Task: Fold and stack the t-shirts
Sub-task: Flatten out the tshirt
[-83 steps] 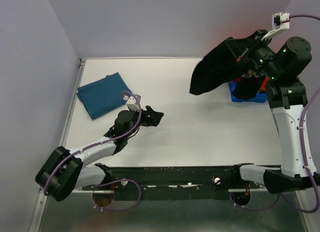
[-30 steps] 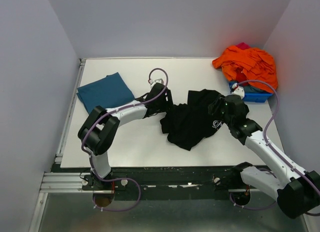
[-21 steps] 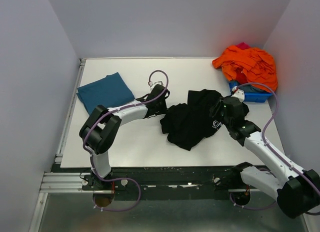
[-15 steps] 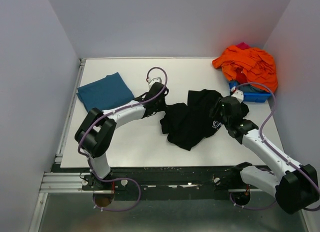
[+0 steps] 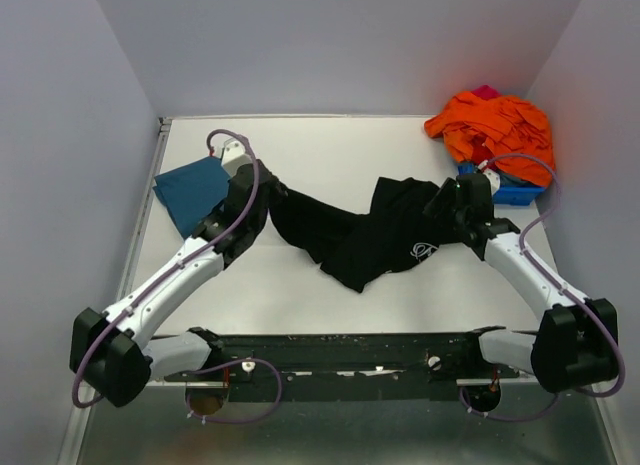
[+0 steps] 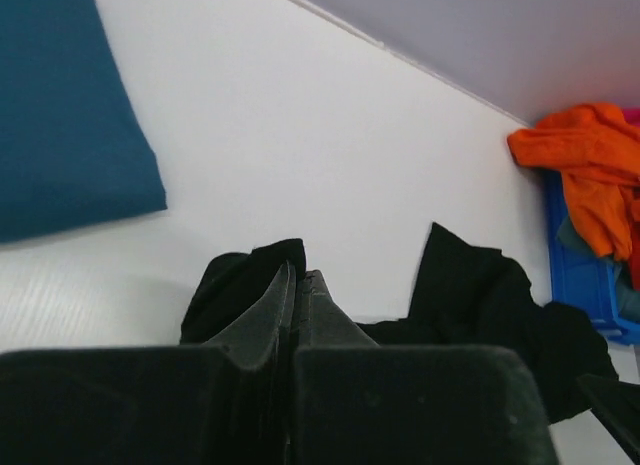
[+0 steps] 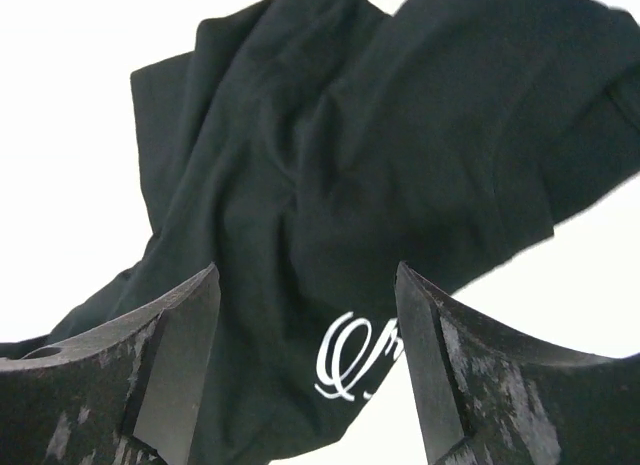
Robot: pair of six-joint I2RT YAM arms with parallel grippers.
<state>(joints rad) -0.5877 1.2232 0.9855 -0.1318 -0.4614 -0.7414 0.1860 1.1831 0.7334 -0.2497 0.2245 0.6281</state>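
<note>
A black t-shirt lies stretched in a crumpled band across the middle of the table, a white script logo facing up. My left gripper is shut on the shirt's left end; in the left wrist view the fingers are pressed together with black cloth bunched around them. My right gripper hovers over the shirt's right end, open, its fingers spread above the cloth and holding nothing. The teal-blue t-shirt lies folded at the far left, partly hidden by my left arm.
A pile of orange cloth spills over a small blue bin at the back right corner, just behind my right gripper. Lilac walls enclose the table on three sides. The metal rail with the arm bases runs along the near edge.
My left gripper shut on the black shirt's left end and pulled it left toward the teal shirt, stretching it out. My right gripper came down, opened and let go of the shirt.
</note>
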